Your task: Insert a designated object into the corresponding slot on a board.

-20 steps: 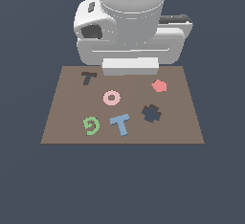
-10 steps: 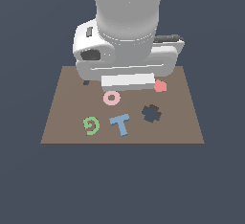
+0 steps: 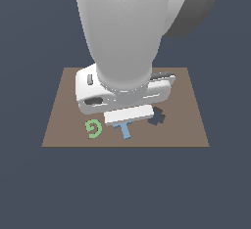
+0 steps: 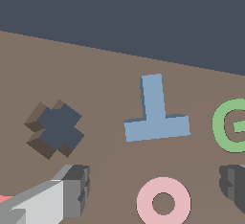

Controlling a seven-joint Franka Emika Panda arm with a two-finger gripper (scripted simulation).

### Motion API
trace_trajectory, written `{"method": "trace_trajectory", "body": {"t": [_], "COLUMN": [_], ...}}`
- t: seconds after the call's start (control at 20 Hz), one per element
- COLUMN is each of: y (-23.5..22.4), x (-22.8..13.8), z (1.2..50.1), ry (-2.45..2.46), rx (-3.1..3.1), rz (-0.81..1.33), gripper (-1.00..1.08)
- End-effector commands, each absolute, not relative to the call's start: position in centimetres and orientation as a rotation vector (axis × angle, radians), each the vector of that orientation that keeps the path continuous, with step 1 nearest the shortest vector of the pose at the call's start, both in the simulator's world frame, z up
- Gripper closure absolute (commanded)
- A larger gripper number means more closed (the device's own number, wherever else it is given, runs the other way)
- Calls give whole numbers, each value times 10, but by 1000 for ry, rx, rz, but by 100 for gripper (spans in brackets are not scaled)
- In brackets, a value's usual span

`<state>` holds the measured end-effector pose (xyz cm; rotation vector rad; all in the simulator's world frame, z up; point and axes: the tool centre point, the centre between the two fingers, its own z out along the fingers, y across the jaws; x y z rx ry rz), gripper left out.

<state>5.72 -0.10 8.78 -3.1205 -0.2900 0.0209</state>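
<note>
Light-blue flat T piece [image 4: 156, 115] lies on smooth brown board [image 4: 105, 79].

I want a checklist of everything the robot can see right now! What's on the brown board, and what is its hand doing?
Surface: brown board, flat.
Job's things: blue T lies loose on the board, not gripped; its T-shaped slot is hidden behind the arm.
Clutter: green spiral, pink ring, dark cross-shaped recess, and a red sliver at the wrist view's edge, shape unclear.
Grippers: gripper open, hovering with fingers either side of the ring, next to the T.
Cables: nothing seen.
Surroundings: plain dark background, nothing else seen.
</note>
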Motion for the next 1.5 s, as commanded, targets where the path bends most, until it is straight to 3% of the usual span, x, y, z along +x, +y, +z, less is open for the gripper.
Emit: {"method": "trace_trajectory", "body": {"t": [0.0, 0.55, 1.35, 1.4, 1.45], "y": [-2, -4, -3, -3, -3], "x": [69, 97, 99, 99, 99], "z": [76, 52, 30, 30, 30], "ry": [-341, -453, -461, -461, -461], "rx": [-3118, -3108, -3108, -3108, -3108], "rz": [14, 1, 0, 0, 0], "gripper": [-92, -92, -92, 108, 108]}}
